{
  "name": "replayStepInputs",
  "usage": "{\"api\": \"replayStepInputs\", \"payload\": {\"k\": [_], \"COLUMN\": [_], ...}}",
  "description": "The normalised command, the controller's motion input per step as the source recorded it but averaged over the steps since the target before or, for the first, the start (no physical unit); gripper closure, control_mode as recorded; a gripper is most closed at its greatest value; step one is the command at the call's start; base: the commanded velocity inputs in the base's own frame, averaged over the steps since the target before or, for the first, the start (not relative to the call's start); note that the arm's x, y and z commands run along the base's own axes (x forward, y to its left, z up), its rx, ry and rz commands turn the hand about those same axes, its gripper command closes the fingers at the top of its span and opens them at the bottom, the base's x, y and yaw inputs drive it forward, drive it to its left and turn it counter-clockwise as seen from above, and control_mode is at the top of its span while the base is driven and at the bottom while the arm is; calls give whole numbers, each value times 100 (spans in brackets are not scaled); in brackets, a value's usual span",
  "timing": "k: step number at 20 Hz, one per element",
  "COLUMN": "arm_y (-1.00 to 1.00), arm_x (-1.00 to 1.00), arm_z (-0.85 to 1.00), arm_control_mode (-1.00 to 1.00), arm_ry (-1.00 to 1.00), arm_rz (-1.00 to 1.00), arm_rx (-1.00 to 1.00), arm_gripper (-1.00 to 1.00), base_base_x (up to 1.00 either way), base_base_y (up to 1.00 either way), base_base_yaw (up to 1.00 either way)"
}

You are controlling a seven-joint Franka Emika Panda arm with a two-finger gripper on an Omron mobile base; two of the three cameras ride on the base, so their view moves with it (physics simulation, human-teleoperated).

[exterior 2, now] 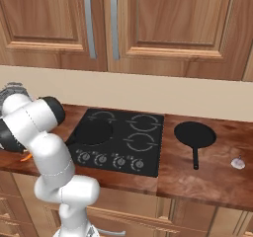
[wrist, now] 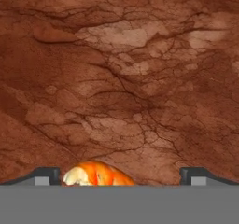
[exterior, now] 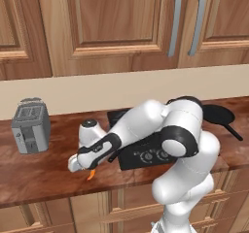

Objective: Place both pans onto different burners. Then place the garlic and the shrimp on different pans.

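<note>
The shrimp (wrist: 95, 174), orange with a pale end, lies on the wooden counter between my fingertips (wrist: 44, 175), nearer the left one. My gripper (wrist: 119, 176) is open and low over it, left of the cooktop (exterior: 133, 160). In the left base view the shrimp (exterior: 91, 174) pokes out under the hand (exterior: 82, 168). One black pan (exterior 2: 91, 131) covers the near left burner. The other pan (exterior 2: 195, 135) rests on the counter right of the cooktop, handle toward the front. The pale garlic (exterior 2: 238, 163) lies further right. Free burners (exterior 2: 141, 142) show grey rings.
A silver toaster (exterior: 30, 125) stands on the counter to the left of my hand. Knobs (exterior 2: 113, 161) line the cooktop's front edge. Wooden cabinets (exterior 2: 138, 23) hang above, and the counter's front edge runs just below the shrimp.
</note>
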Motion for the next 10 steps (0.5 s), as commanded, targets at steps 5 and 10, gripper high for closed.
{"api": "replayStepInputs", "payload": {"k": [5,10], "arm_y": [27,16], "arm_x": [-30,-36], "arm_z": [-47,-55], "arm_control_mode": [-100,-100], "arm_ry": [0,0], "arm_rz": [0,0], "arm_rx": [-9,-7], "arm_gripper": [100,100], "base_base_x": [0,0], "base_base_y": [0,0], "base_base_yaw": [0,0]}}
